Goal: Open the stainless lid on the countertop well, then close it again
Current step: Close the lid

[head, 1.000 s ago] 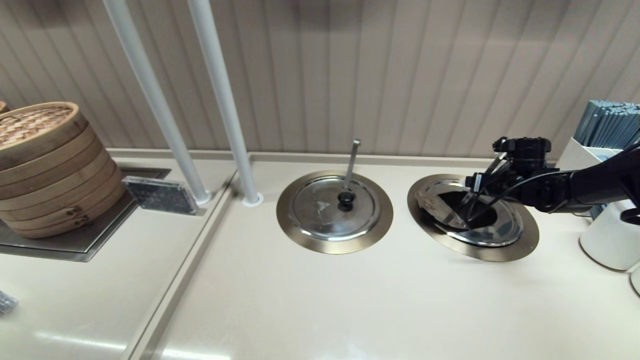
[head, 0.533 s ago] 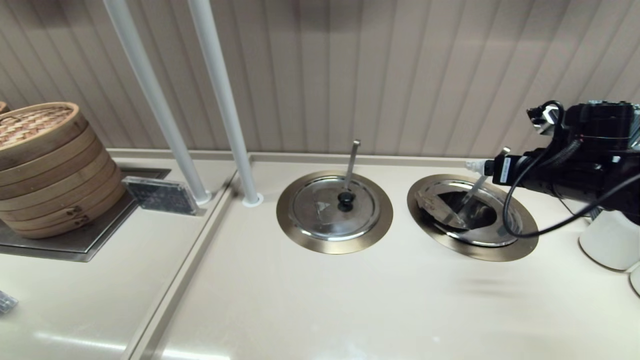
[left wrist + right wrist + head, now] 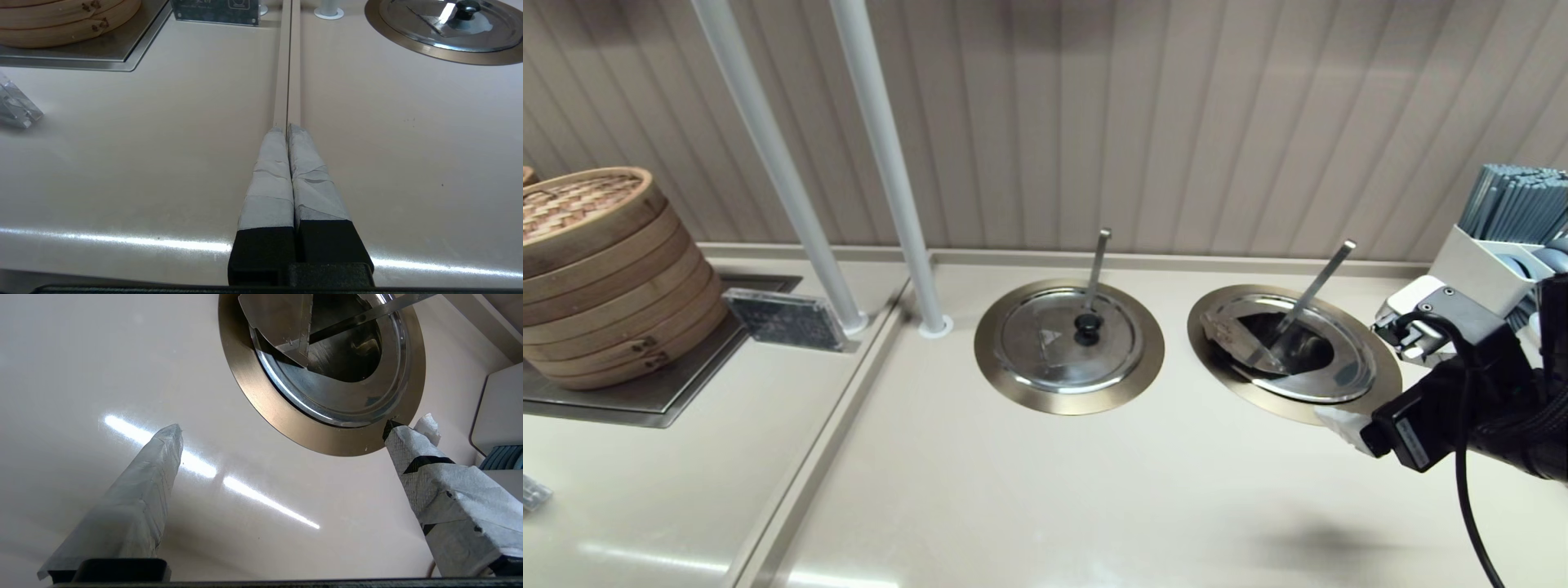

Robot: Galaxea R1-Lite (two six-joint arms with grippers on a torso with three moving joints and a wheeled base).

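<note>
Head view: the stainless lid [image 3: 1327, 371] sits flapped open on the countertop well [image 3: 1372, 402]; your right gripper [image 3: 282, 430], fingers spread empty, hovers beside it. Next, close the flap. Left gripper [image 3: 288, 130] parked, fingers together.

Setting is appearing to be a commercial food-service counter: stacked bamboo steamers [image 3: 600, 273] are sitting beside recessed lidded wells [image 3: 1068, 346], each holding a ladle.

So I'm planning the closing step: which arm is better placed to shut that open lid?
Right: the right tool, open, hangs beside the lid; the left tool sits shut, far off.
</note>
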